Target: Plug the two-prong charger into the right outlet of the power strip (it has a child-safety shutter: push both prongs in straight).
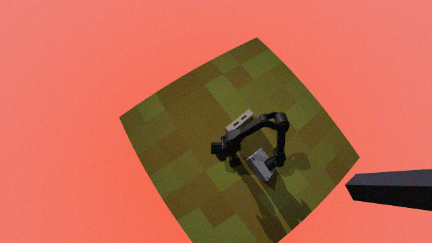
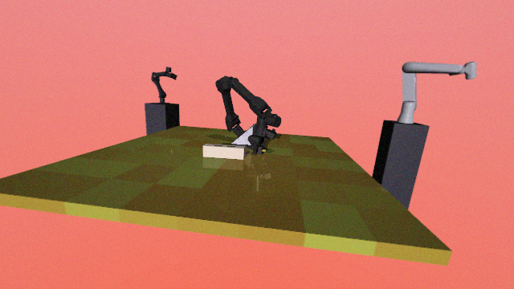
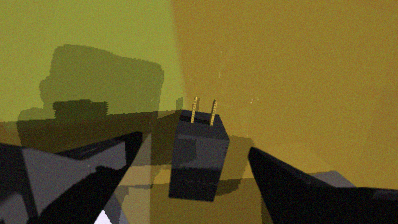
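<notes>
Reaching for pickup, the spread gripper (image 3: pixel 200 165) straddles the charger (image 3: pixel 198 157) at frame centre; next, pinch its body.

I'm looking at a bare robot test stage, not a home or workshop. A flat slab (image 2: pixel 225 201) chequered in olive and green fills the lower half of the exterior view, with plain salmon-pink all around and no walls, floor or furniture. Two dark pedestals stand at its edges: one (image 2: pixel 161 117) at upper left carrying a small black arm (image 2: pixel 162 80), one (image 2: pixel 399 160) at right carrying a grey arm (image 2: pixel 426 76). The working arm (image 2: pixel 245 108) sits mid-slab beside a pale strip (image 2: pixel 223 152).
</notes>
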Robot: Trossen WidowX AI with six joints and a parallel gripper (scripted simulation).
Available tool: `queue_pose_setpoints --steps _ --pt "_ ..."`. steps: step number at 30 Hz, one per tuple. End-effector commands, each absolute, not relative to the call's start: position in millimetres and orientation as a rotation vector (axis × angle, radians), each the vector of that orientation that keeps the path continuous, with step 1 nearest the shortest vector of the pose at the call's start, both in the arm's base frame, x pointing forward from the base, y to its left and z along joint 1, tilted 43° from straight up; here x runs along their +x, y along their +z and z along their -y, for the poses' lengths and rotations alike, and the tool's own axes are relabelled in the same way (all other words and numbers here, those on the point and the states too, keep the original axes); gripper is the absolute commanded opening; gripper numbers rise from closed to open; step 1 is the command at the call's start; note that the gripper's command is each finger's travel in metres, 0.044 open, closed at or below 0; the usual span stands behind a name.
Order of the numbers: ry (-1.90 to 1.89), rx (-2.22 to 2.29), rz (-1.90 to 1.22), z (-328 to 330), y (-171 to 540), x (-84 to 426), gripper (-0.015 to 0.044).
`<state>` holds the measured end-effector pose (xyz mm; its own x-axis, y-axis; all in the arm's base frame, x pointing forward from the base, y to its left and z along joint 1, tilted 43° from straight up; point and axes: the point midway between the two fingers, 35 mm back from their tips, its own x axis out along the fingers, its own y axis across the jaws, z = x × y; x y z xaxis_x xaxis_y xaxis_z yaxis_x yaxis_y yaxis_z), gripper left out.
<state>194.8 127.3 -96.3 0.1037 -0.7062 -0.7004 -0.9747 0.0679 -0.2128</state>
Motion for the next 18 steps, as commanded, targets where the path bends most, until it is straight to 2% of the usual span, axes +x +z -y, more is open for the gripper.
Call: queue_pose_setpoints --steps 1,11,17,18 --pt "0.497 -1.696 -1.661 -127.7 -96.0 195.0 0.0387" --pt "0.497 -1.696 -1.661 -127.7 -96.0 195.0 0.0125" --pt "0.497 -1.696 -1.661 -127.7 -96.0 195.0 0.0085" --pt "0.497 -1.696 -1.661 -128.3 -95.4 194.9 0.0059"
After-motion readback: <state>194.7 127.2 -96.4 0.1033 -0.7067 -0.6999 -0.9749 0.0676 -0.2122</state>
